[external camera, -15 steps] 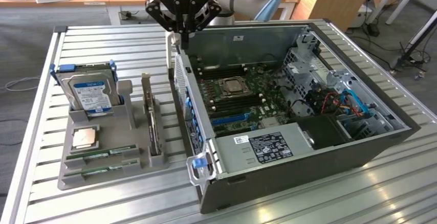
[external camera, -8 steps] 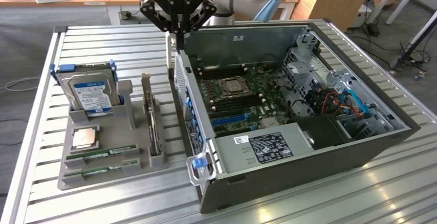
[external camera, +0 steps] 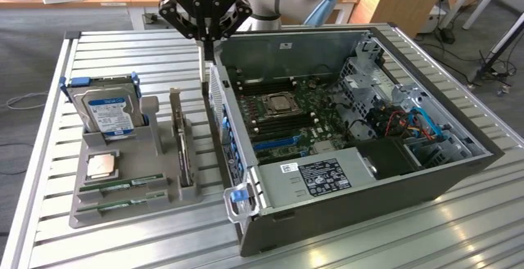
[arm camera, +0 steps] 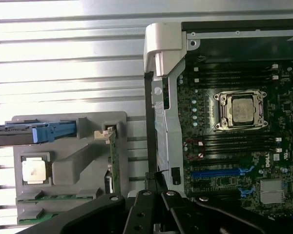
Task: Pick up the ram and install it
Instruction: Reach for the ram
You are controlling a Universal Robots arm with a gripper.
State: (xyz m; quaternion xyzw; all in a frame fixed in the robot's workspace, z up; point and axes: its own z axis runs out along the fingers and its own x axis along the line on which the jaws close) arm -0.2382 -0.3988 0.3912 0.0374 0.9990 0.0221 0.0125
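approach step: black two-finger gripper (external camera: 205,60) hangs beside the grey plastic tray (external camera: 90,217), seemingly pinched shut, empty; thin green ram stick (external camera: 123,185) stands in that tray, needing parted fingers.

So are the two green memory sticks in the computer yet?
Out. Both stand on edge in the grey tray, one ram stick beside the second stick, outside the open case.

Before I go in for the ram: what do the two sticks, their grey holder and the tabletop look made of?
Ram sticks: green circuit board, matt, with a pale label strip. Holder: probably plastic, uniform matt grey, moulded slots. Tabletop: likely aluminium, silvery ribbed slats with bright glare.
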